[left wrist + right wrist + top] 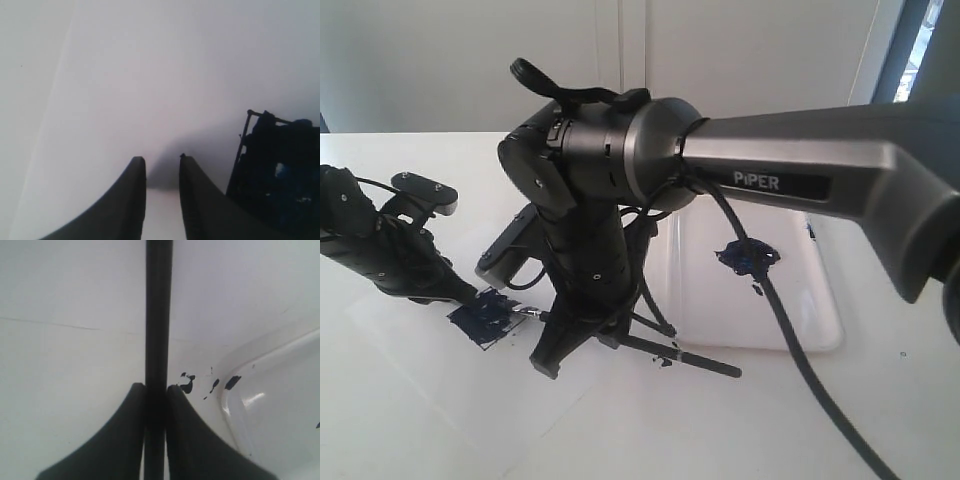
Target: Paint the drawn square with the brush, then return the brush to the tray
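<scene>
The tray [825, 335] sits on the desk [880, 420] with a paint blob [748, 256] in it. Left of the tray a paper sheet [440, 380] lies on the desk and bears the drawn square [485, 323]. The brush [705, 362] runs from just before the tray's near left corner leftward to the square's edge.

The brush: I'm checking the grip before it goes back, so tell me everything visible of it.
The brush is long and thin: matte black handle, silver ferrule. The right gripper is shut on the handle, which runs straight between its jaws. It lies nearly flat, low over the table, tip end at the dark-blue-smeared drawn square, rear end near the tray.
</scene>
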